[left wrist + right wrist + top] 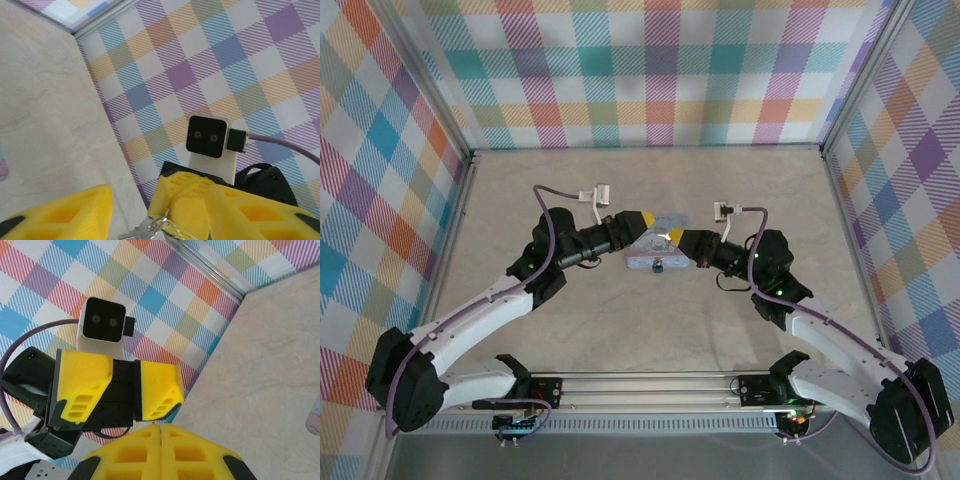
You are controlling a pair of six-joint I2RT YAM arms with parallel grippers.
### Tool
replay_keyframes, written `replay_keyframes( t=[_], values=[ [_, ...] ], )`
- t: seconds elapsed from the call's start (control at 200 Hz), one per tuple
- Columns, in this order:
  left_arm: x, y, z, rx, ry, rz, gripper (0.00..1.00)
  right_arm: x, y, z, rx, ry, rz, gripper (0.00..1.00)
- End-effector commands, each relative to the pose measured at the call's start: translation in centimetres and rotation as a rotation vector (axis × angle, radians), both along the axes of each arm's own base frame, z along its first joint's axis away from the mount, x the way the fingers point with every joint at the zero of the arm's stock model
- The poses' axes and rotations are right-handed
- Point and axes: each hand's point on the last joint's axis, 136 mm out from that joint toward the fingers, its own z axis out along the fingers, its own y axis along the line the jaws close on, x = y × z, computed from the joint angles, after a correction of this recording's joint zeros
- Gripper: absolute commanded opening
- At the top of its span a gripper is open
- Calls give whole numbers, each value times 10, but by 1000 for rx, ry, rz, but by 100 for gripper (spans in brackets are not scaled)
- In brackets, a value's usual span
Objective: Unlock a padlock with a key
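The small dark-blue padlock (658, 266) lies on a pale blue tin (637, 262) at mid-table, just below where the two grippers face each other. My right gripper (690, 243) is shut, and the silvery key (134, 231) and its ring hang from the seam of its yellow fingertips (182, 200). My left gripper (159, 210) stands open facing those fingertips and the key, with a gap still between the two grippers. In the right wrist view my right gripper (161, 427) points at the open left gripper (125, 390).
Checked walls close in the beige table (570, 330) on three sides. Both arms reach in from the near edge. A corner of the tin (314, 421) shows at the right edge of the right wrist view.
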Motion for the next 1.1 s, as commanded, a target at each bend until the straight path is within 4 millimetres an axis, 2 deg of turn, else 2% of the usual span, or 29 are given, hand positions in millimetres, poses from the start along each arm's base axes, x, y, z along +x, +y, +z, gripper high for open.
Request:
replay_keyframes(
  t=[0.0, 0.085, 0.1, 0.23, 0.475, 0.845, 1.095],
  values=[
    [-8, -11, 18, -60, -49, -52, 47, 5, -4, 17, 66, -37, -58, 0],
    [-10, -16, 20, -63, -55, -68, 46, 8, -2, 14, 63, -24, -69, 0],
    [-10, -17, 20, -62, -56, -70, 46, 8, -2, 20, 80, -46, -67, 0],
    [-11, -21, 16, -43, -49, -76, 48, 6, 0, 26, 95, -63, -56, 0],
    [-11, -20, 18, -54, -61, -66, 41, 8, 1, 18, 82, -39, -60, 0],
    [-12, -21, 22, -68, -74, -70, 27, 7, 4, 11, 77, -22, -53, 0],
    [-13, -21, 22, -64, -76, -70, 9, 7, 4, 8, 85, -17, -59, 0]
  ],
)
